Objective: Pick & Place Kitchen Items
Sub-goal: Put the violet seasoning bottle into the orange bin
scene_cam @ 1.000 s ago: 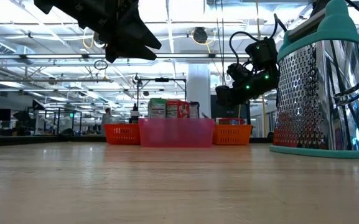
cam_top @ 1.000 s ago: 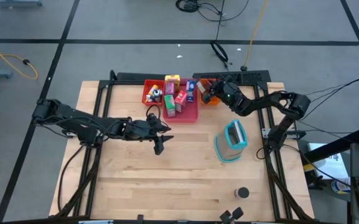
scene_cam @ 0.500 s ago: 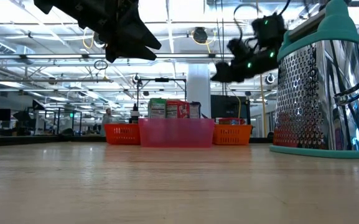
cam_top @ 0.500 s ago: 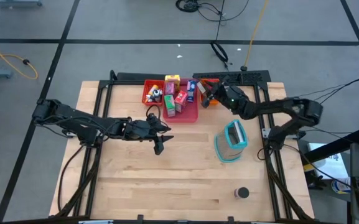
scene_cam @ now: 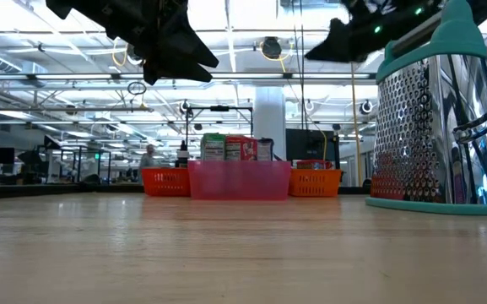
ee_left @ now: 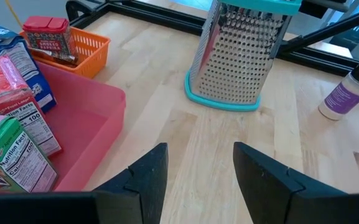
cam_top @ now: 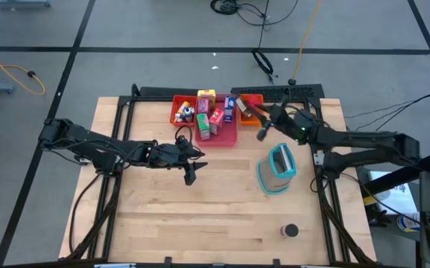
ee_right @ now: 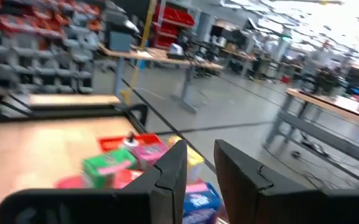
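Food boxes, green (cam_top: pixel 204 125), red (cam_top: pixel 216 117) and yellow (cam_top: pixel 206 96), stand in the pink tray (cam_top: pixel 227 138). A blue box (cam_top: pixel 229 105) stands in it too, and small bottles (cam_top: pixel 186 112) lie in the red tray (cam_top: pixel 177 101). A red box (ee_left: pixel 46 38) rests in the orange tray (cam_top: pixel 253 100). A small bottle with a purple label stands near the table's near edge. My right gripper (cam_top: pixel 262 130) hovers open and empty, high between the orange tray and the grater. My left gripper (cam_top: pixel 191 174) hangs open over bare wood, on the near side of the pink tray.
The teal-and-white grater (cam_top: pixel 277 168) stands upright on the table's right half. A small bottle with a purple label (ee_left: pixel 343 97) stands beyond it in the left wrist view. Black frame rails run along the table edges. Bare wood lies across the table's middle and near left.
My right gripper has risen from just above the orange tray and drawn away from it toward the table's right and near side, the arm stretching out. The left arm and all objects have kept still.
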Robot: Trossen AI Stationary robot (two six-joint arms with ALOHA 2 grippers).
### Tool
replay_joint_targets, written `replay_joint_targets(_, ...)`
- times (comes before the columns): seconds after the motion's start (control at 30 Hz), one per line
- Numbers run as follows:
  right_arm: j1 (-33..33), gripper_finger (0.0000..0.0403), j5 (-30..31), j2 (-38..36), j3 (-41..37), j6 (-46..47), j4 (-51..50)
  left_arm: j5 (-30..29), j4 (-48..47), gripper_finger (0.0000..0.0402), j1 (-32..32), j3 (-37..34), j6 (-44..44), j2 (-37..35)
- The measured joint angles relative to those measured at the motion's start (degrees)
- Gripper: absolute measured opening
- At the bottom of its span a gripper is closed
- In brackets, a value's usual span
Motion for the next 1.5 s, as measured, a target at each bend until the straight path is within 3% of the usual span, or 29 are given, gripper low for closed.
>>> replay_joint_targets(0.23,9.8,0.0073,-0.1,-8.3,0.0,3.4,-6.4,0.0,0.0,0.0184,0.0,0.0,0.0,0.0)
replay_joint_targets(0.5,24.2,0.0073,-0.2,-12.0,0.0,5.0,-10.8,0.0,-0.1,0.0184,0.0,0.0,0.1,0.0)
replay_joint_targets(1.07,53.6,0.0073,-0.3,-11.6,0.0,13.0,-16.0,0.0,-0.4,0.0184,0.0,0.0,0.1,0.0)
replay_joint_targets(1.5,75.2,0.0073,-0.2,-5.9,0.0,20.4,-17.3,0.0,-0.3,0.0184,0.0,0.0,-2.2,0.0)
